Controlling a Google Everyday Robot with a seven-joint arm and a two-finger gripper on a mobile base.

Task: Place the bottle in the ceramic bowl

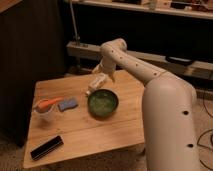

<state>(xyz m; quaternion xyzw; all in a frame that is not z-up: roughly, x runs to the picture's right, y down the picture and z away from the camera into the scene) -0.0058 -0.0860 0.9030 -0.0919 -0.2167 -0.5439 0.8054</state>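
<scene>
The white bottle [96,83] lies on the wooden table [120,127], just behind and to the left of the dark-green ceramic bowl [103,103]. The bowl stands near the middle of the table and shows a speckled, lighter green inside with nothing in it. My gripper [103,73] hangs at the end of the white arm, right over the far end of the bottle. I cannot tell whether it touches the bottle.
A blue sponge [68,104] and a small clear cup [45,109] with an orange item sit at the table's left. A black flat object [46,148] lies near the front left corner. A dark cabinet [30,45] stands to the left.
</scene>
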